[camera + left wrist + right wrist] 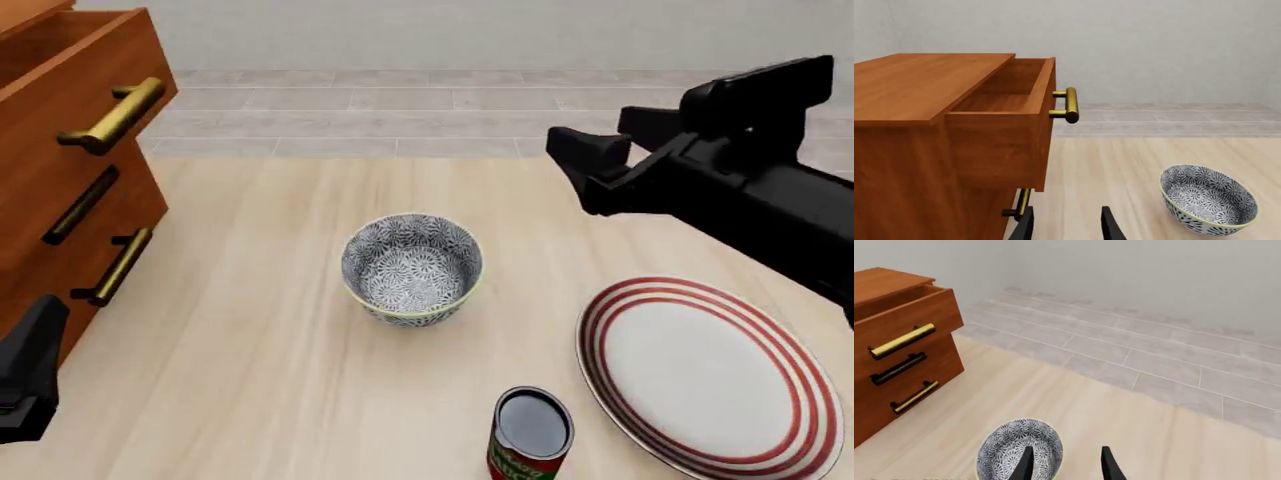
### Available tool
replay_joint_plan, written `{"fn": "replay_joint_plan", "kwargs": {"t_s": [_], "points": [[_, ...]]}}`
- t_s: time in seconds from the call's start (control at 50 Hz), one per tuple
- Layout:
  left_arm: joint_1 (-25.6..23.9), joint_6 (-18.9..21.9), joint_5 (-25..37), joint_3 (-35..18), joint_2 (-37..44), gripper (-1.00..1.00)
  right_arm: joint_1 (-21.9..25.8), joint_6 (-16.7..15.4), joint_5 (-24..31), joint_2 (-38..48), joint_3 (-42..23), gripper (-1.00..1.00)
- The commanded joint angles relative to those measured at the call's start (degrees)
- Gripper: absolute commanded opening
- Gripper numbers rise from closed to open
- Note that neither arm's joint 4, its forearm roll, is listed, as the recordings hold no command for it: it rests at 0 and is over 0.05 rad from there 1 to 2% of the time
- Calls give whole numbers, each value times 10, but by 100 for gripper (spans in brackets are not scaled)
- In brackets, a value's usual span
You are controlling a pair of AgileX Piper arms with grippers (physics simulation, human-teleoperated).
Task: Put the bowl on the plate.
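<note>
A pale wooden table [267, 330] runs back to a grey tiled floor and a plain light wall.

Front view: the bowl [411, 268] stands upright near the middle of the table, empty, touching nothing. The plate [707, 375] lies flat at about four o'clock from the bowl, well apart from it, its red rings facing up. A dark-topped can [531, 433] stands at roughly five o'clock from the bowl, just beside the plate's near-left rim. A wooden drawer cabinet [67, 170] fills the left edge at nine to ten o'clock from the bowl, its top drawer pulled out, brass handle [114, 115] showing. The right gripper [587, 165] hangs above the table at about two o'clock from the bowl, clear of it; how wide it stands cannot be told here. Only a dark piece of the left arm [30, 370] shows at the lower left.

Left wrist view: the left gripper [1066, 225] has its fingers parted with nothing between them, just in front of the cabinet's lower handle. The bowl [1207, 199] sits off to one side on the table.

Right wrist view: the right gripper [1065, 465] is likewise spread and empty, only its left finger overlapping the bowl [1019, 450] in this view, without gripping it; the cabinet [894, 340] stands beyond
</note>
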Motion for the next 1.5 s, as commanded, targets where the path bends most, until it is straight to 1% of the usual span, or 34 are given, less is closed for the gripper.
{"fn": "replay_joint_plan", "kwargs": {"t_s": [0.02, 0.04, 0.06, 0.1, 0.12, 0.14, 0.18, 0.2, 0.22, 0.24, 0.26, 0.28, 0.3, 0.32, 0.34, 0.38, 0.42, 0.46, 0.56, 0.58, 0.6, 0.62, 0.64, 1.0, 1.26, 1.5], "points": [[0, 0, 0, 0, 0, 100, 45, 10, 30, 73, -58, 100], [0, 0, 0, 0, 0, 100, 48, 19, 33, 81, -63, 100], [0, 0, 0, 0, 0, 100, 52, 19, 35, 84, -66, 100], [0, 0, 0, 0, 0, 100, 58, 30, 44, 100, -78, 100], [0, 0, 0, 0, 0, 100, 63, 27, 47, 102, -82, 100], [0, 0, 0, 0, 0, 100, 66, 36, 53, 112, -89, 100], [0, 0, 0, 0, 0, 100, 71, 40, 60, 125, -100, 100], [0, 0, 0, 0, 0, 100, 71, 54, 69, 143, -110, 100], [0, 0, 0, 0, 0, 100, 73, 51, 67, 142, -111, 100], [0, 0, 0, 0, 0, 100, 81, 62, 93, 206, -144, 100], [0, 0, 0, 0, 0, 100, 81, 62, 94, 207, -145, 100], [0, 0, 0, 0, 0, 100, 78, 52, 100, 221, -155, 100], [0, 0, 0, 0, 0, 100, 78, 52, 100, 221, -155, 100], [0, 0, 0, 0, 0, 100, 76, 43, 107, 231, -162, 100], [0, 0, 0, 0, 0, 100, 77, 45, 109, 235, -163, 100], [0, 0, 0, 0, 0, 100, 66, 39, 117, 249, -177, 100], [0, 0, 0, 0, 0, 100, 72, 42, 127, 258, -183, 100], [0, 0, 0, 0, 0, 100, 59, 37, 139, 278, -197, 100], [0, 0, 0, 0, 0, 100, 50, 40, 149, 293, -205, 100], [0, 0, 0, 0, 0, 100, 46, 39, 152, 300, -209, 100], [0, 0, 0, 0, 0, 100, 30, 38, 166, 339, -226, 100], [0, 0, 0, 0, 0, 100, 30, 39, 167, 342, -227, 100], [0, 0, 0, 0, 0, 100, 4, 31, 173, 375, -244, 100], [0, 0, 0, 0, 0, 100, 5, 38, 167, 419, -252, 100], [0, 0, 0, 0, 0, 100, 8, 50, 153, 441, -245, 100], [0, 0, 0, 0, 0, 100, 2, 52, 145, 456, -243, 100]]}}
